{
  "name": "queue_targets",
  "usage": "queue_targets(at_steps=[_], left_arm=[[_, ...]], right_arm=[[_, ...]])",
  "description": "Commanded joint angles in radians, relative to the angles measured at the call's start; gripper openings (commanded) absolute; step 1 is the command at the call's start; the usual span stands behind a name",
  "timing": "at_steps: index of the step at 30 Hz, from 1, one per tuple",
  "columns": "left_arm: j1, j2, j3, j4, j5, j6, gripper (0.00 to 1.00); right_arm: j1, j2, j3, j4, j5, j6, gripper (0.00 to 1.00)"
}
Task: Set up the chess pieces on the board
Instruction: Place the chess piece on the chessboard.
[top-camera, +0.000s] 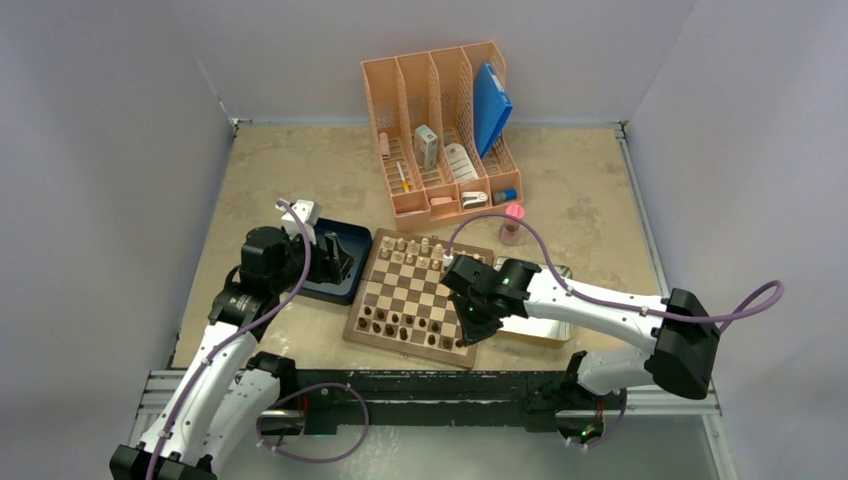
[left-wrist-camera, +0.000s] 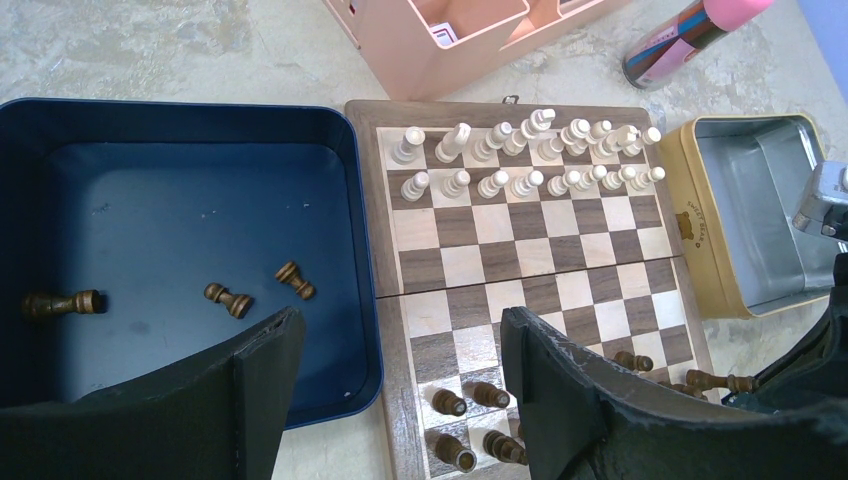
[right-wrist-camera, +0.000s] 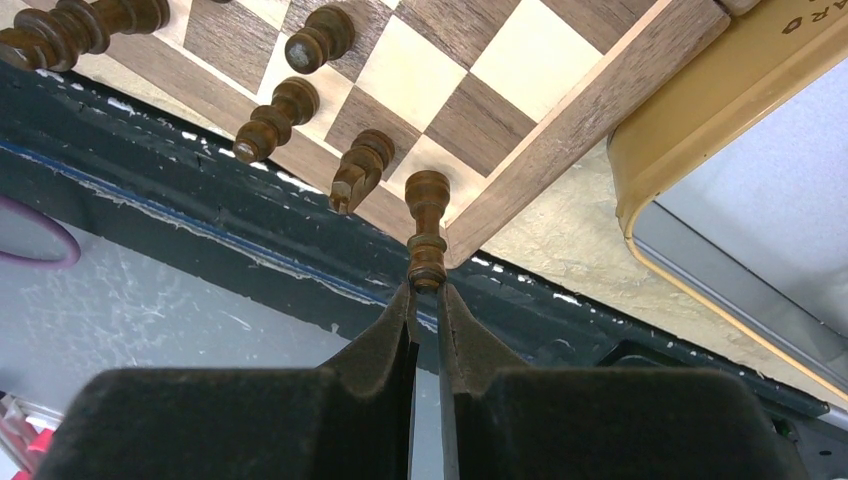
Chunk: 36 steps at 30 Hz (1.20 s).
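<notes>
The board (top-camera: 408, 285) lies mid-table. Dark brown chess pieces (top-camera: 400, 322) stand on its near rows, also in the left wrist view (left-wrist-camera: 470, 400). Three more dark pieces (left-wrist-camera: 228, 299) lie in the dark blue tray (left-wrist-camera: 180, 180). My right gripper (right-wrist-camera: 425, 290) is shut on the top of an upright dark piece (right-wrist-camera: 427, 225) whose base is at the board's near right corner square (right-wrist-camera: 440, 160); I cannot tell if it touches. My left gripper (left-wrist-camera: 400, 330) is open and empty, above the tray.
Pale beige pieces (left-wrist-camera: 530, 150) fill the board's two far rows. A metal tin (left-wrist-camera: 760, 220) sits right of the board. A peach desk organizer (top-camera: 440, 130) and a pink-capped tube (top-camera: 512, 222) stand behind it. The table's black front edge (right-wrist-camera: 250, 250) is close.
</notes>
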Motion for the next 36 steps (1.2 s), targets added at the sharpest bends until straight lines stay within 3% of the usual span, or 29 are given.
queue_targets(at_steps=[1, 23, 36], left_arm=[[-0.005, -0.011, 0.034, 0.027, 0.005, 0.002, 0.71], [-0.005, -0.016, 0.034, 0.027, 0.006, 0.004, 0.71], [-0.005, -0.016, 0.032, 0.031, 0.008, 0.005, 0.71]], right_arm=[[-0.002, -0.011, 0.026, -0.041, 0.004, 0.002, 0.12], [0.015, 0.026, 0.025, -0.037, -0.015, -0.01, 0.15], [0.026, 0.062, 0.082, -0.051, 0.007, -0.006, 0.27]])
